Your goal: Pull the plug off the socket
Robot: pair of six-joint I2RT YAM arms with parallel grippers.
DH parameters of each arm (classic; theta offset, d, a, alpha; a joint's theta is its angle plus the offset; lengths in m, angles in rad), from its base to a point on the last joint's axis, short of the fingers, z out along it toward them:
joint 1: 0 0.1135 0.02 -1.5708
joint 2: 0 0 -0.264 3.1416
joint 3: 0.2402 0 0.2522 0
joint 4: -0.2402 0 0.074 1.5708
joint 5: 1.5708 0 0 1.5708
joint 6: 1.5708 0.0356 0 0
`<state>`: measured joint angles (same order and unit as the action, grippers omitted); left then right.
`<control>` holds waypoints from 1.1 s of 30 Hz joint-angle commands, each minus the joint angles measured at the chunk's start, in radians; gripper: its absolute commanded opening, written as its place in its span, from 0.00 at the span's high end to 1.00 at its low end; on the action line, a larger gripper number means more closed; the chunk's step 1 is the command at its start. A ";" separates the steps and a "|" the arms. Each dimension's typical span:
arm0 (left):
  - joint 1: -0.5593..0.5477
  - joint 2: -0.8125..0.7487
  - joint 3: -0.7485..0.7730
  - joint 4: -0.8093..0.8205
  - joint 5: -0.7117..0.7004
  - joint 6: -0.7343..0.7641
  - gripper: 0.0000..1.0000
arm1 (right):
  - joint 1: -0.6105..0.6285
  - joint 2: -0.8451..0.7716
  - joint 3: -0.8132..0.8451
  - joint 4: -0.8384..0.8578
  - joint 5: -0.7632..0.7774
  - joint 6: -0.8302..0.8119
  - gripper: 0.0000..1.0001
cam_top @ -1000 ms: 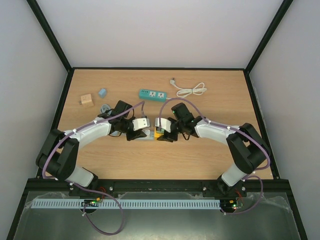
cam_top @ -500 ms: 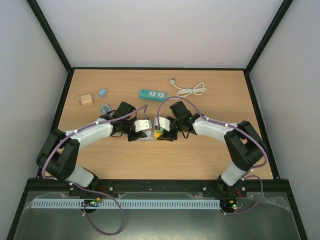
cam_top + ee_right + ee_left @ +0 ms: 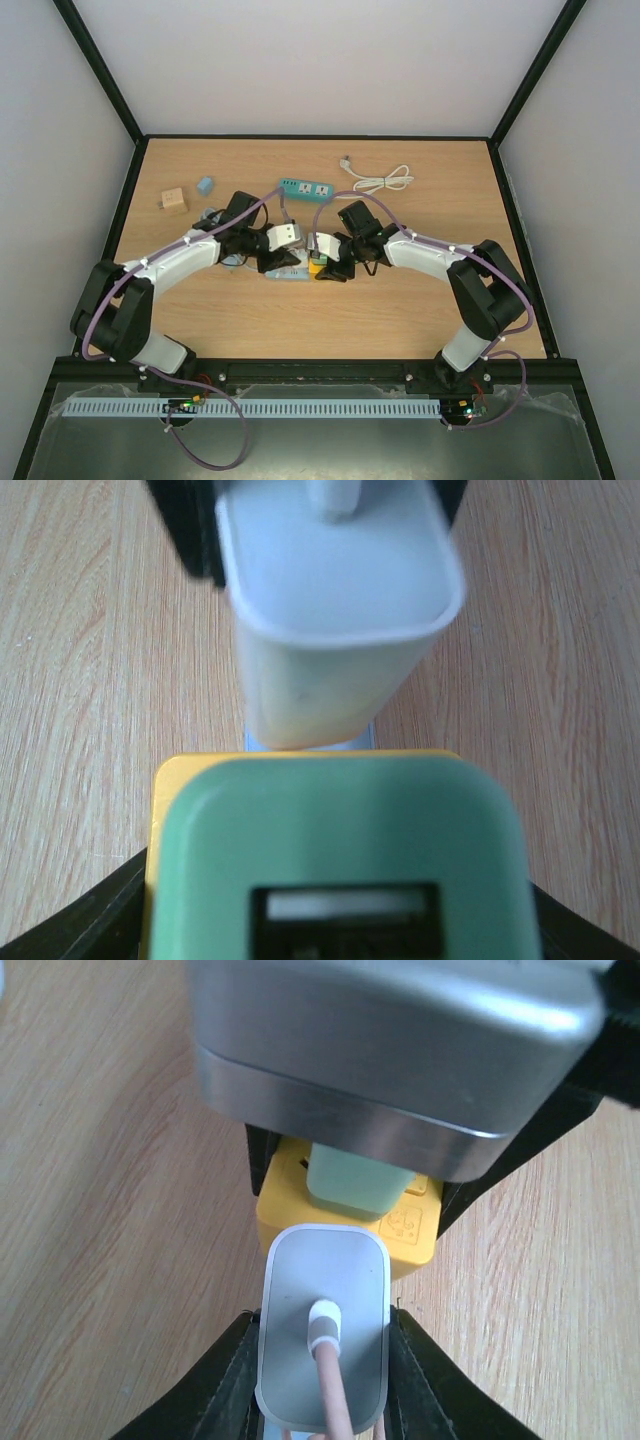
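Meeting over the middle of the tabletop (image 3: 400, 320), the two arms lean in nose to nose. From above, their wrists cover nearly all of what they hold; only a corner of the yellow socket block (image 3: 316, 267) peeks out. A teal power strip (image 3: 305, 188) lies well behind them.

The right claw (image 3: 340, 895) has its black fingers closed on the sides of that block. The block carries a green adapter (image 3: 340, 850) whose slot faces the right wrist camera, and the fingers are cut off at the lower corners of that view.

The left claw (image 3: 322, 1325) is pinched narrow around the white plug (image 3: 323, 1350), with a finger pressed on each flank. The plug's long axis stands roughly upright over the tabletop. Its cord end points up, and its far end points down at a pale blue strip, tipped a little off square. Its nose is over that strip, beside the yellow block, but the prongs are hidden, so I can't tell whether it is seated. A pinkish cord (image 3: 335, 1405) leaves its back face and runs out of frame.
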<state>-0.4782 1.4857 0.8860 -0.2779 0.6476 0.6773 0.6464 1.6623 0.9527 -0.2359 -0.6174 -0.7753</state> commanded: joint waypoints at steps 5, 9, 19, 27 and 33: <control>0.146 -0.085 0.093 -0.132 0.095 0.091 0.85 | -0.013 0.056 -0.028 -0.113 0.183 -0.007 0.90; 0.237 -0.101 0.147 -0.216 0.105 0.127 0.85 | -0.014 0.056 -0.029 -0.113 0.184 -0.006 0.89; 0.492 -0.098 0.168 -0.317 0.132 0.162 0.82 | -0.042 0.044 -0.026 -0.145 0.187 -0.004 0.89; 0.682 -0.053 0.134 -0.377 0.152 0.198 0.82 | -0.123 0.002 -0.049 -0.189 0.181 -0.032 0.89; 0.802 0.025 0.126 -0.408 0.120 0.226 0.82 | -0.148 -0.023 -0.089 -0.204 0.174 -0.053 0.89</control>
<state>0.2703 1.4689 1.0306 -0.6365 0.7570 0.8631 0.5400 1.6321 0.9264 -0.2825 -0.6399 -0.7811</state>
